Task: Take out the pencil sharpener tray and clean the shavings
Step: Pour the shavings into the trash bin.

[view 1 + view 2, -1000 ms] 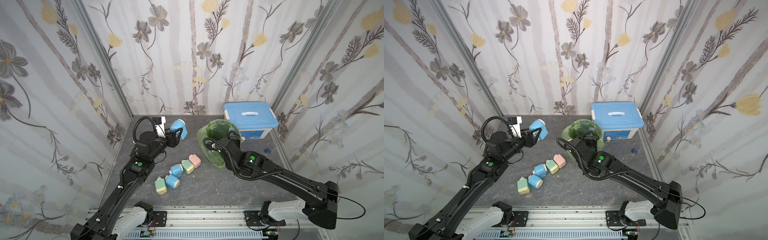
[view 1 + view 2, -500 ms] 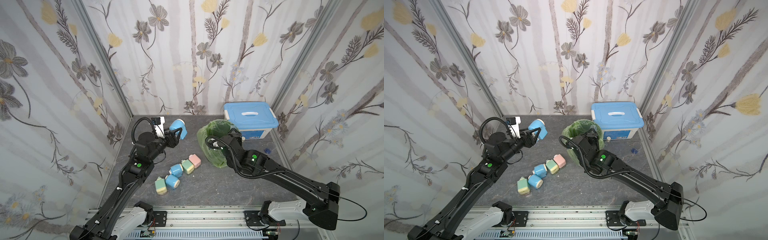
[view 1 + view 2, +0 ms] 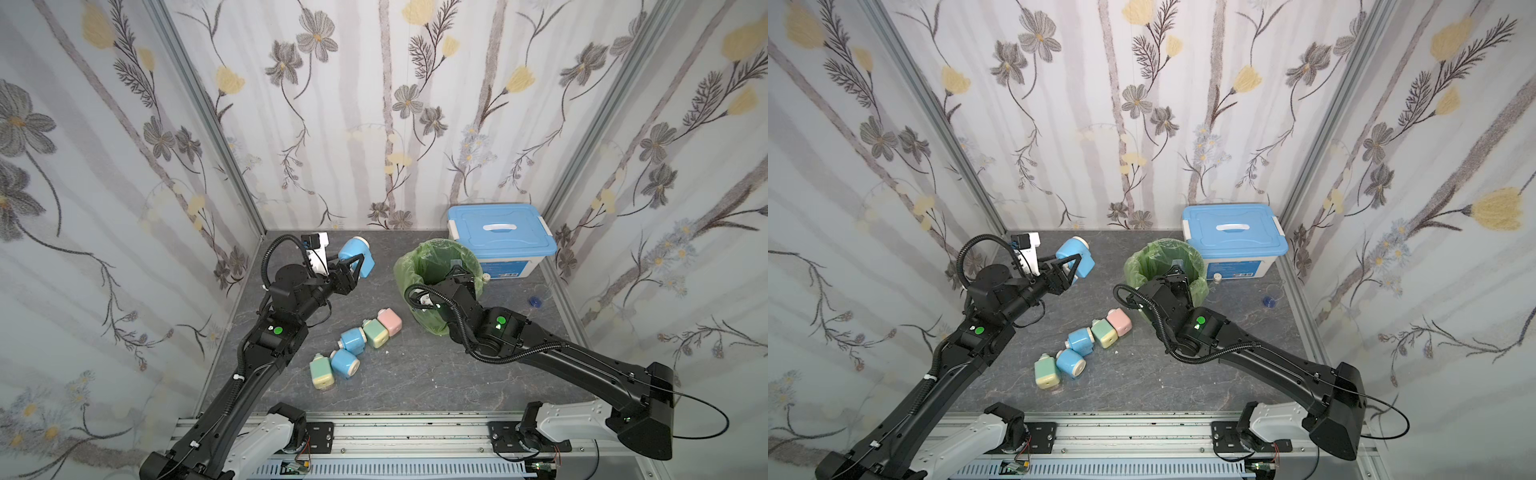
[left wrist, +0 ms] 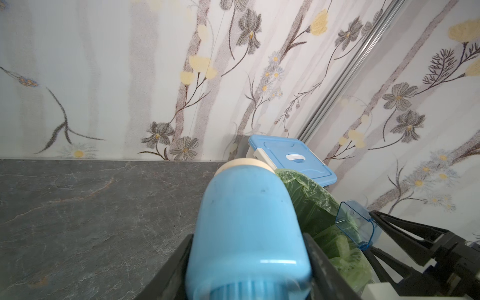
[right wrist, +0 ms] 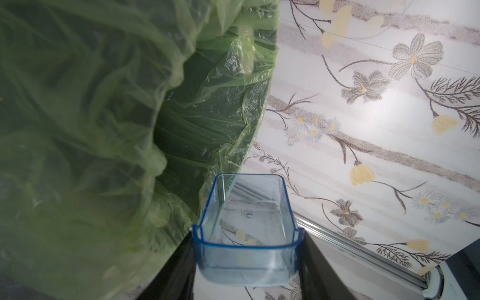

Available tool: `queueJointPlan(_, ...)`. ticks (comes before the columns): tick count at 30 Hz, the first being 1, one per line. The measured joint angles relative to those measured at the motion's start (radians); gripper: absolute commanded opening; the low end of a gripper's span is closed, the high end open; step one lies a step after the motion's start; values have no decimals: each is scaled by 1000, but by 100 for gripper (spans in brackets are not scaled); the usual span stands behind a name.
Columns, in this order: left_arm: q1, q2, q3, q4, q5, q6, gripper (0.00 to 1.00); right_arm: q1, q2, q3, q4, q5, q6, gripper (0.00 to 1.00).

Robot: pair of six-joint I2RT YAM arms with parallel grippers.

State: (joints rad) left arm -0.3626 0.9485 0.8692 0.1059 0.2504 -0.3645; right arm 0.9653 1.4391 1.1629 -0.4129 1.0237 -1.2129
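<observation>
My left gripper [image 3: 356, 266] [image 4: 248, 249] is shut on a blue pencil sharpener [image 3: 354, 254] [image 4: 246, 220] and holds it above the table at the back left. Over the rim of a green-lined bin [image 3: 409, 270], my right gripper [image 3: 456, 272] [image 5: 248, 249] is shut on the clear blue sharpener tray [image 5: 248, 233] [image 4: 354, 223]. The tray is held tipped on its side and looks empty. A tiny whitish fleck of shavings [image 3: 386, 352] lies on the table by the loose sharpeners.
Several more sharpeners lie mid-table: pink [image 3: 390, 322], green [image 3: 376, 333], two blue [image 3: 353, 338], and another green [image 3: 321, 372]. A blue-lidded box [image 3: 498, 232] stands behind the bin. A small blue cap [image 3: 535, 301] lies at the right.
The right arm has shifted a little at the bin with the tray still in its grip. The left arm and its sharpener have barely moved.
</observation>
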Motion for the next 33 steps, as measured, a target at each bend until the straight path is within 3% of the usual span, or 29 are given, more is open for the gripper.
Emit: queueJointPlan(33,11,4,-5,18,31,-9,39,-13,-23,-47,118,-32,-41,45)
